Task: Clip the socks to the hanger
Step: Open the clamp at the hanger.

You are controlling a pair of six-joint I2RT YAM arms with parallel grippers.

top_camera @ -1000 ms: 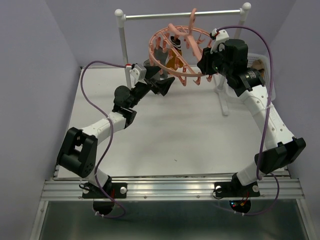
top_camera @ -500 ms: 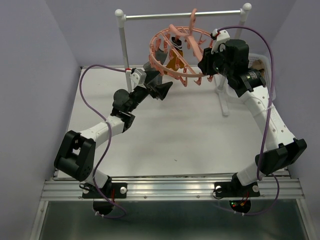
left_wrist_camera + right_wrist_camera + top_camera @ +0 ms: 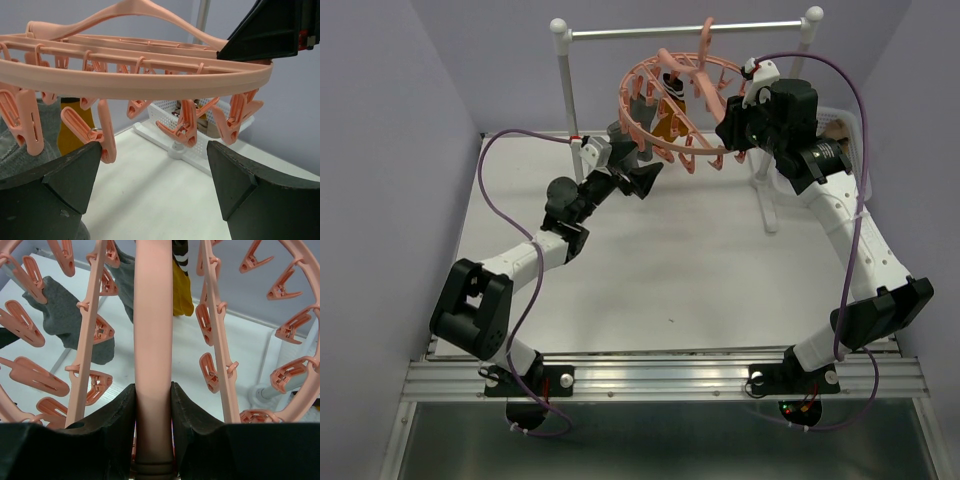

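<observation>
From above, the salmon-pink round plastic drying hanger [image 3: 690, 90] hangs on the metal rail stand [image 3: 680, 32], the right gripper [image 3: 730, 130] at its rim; at the left wrist, the left gripper [image 3: 155, 147] gapes wide and empty beneath the ring; at the right wrist, jaws clamp a hanger spoke, with grey and mustard fabric socks [image 3: 65, 315] clipped beyond.

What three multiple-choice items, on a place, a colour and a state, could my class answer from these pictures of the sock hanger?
1. Where does the hanger hang?
A. From the metal rail
B. In the basket
C. On the table

2. What colour is the hanger?
A. White
B. Green
C. Salmon pink

3. What is the right gripper doing?
A. Holding a sock
B. Clamping a hanger spoke
C. Standing open, empty

Answers: 1 A, its hook sits over the rail. 2 C, it is pink throughout. 3 B, the fingers press the spoke from both sides.
</observation>
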